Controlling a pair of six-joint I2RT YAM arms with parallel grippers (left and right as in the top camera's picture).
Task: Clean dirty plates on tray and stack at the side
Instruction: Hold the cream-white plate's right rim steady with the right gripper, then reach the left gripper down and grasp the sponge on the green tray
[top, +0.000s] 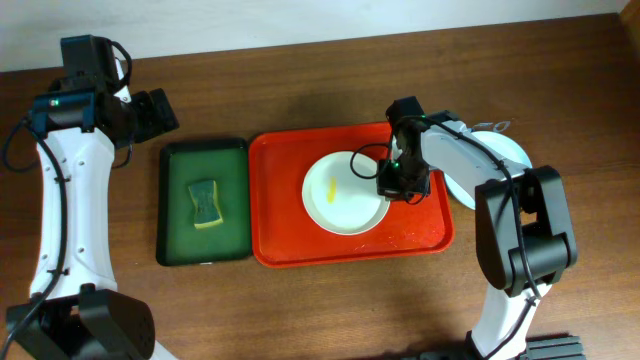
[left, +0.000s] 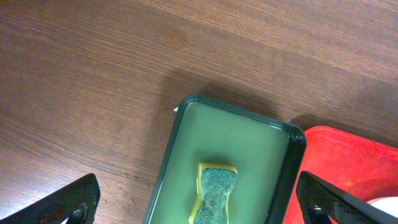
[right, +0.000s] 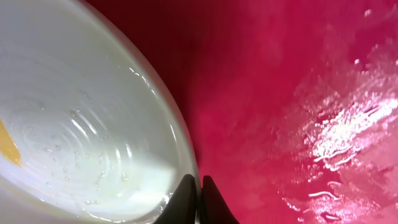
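A cream-white plate (top: 335, 200) with a yellow smear (top: 330, 188) lies on the red tray (top: 300, 255). My right gripper (top: 392, 185) is at the plate's right edge. In the right wrist view its fingers (right: 199, 186) are shut on the rim of the plate (right: 81, 124), over the wet tray floor (right: 280, 93). A pale blue plate (top: 510, 150) lies on the table right of the tray, partly hidden by the right arm. The pale green plate is out of view. My left gripper (top: 160, 110) is open and empty, up beyond the green tray; its fingers (left: 199, 208) frame the sponge.
A dark green tray (top: 175, 240) with a yellow-and-green sponge (top: 205, 203) stands left of the red tray; both also show in the left wrist view, the tray (left: 249, 143) and the sponge (left: 214, 190). Brown wooden table all round.
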